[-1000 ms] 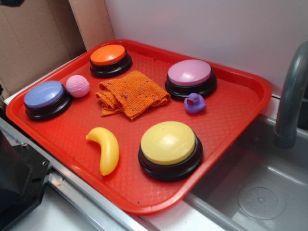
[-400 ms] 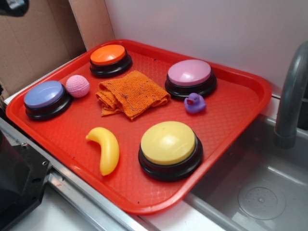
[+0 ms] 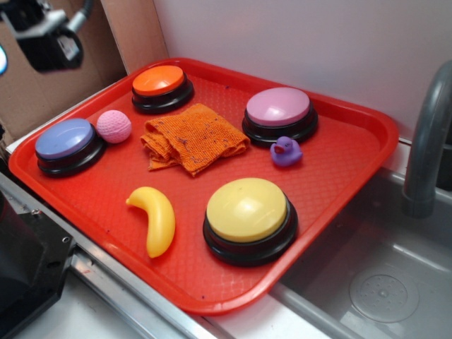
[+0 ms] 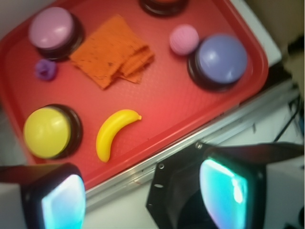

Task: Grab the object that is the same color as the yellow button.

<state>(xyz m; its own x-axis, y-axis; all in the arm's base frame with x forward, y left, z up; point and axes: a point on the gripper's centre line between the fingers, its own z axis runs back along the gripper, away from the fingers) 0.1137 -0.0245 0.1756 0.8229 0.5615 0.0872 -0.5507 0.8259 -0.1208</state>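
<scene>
A small yellow toy banana (image 3: 155, 219) lies on the red tray (image 3: 339, 162) near its front edge, just left of the yellow dome button (image 3: 248, 212). In the wrist view the banana (image 4: 113, 132) lies right of the yellow button (image 4: 47, 132). My gripper (image 3: 44, 39) hangs high at the top left of the exterior view, above the tray's left corner and far from the banana. In the wrist view the gripper (image 4: 143, 195) is open, its two fingers wide apart with nothing between them.
On the tray are an orange button (image 3: 161, 86), a pink button (image 3: 279, 113), a blue-purple button (image 3: 67, 143), a pink ball (image 3: 114, 126), an orange cloth (image 3: 194, 138) and a purple duck (image 3: 285, 151). A sink (image 3: 381, 282) with a grey faucet (image 3: 427, 141) lies to the right. A black block (image 3: 25, 261) stands front left.
My gripper has come down into the exterior view at the top left; one second ago only its edge showed there. Nothing on the tray has moved.
</scene>
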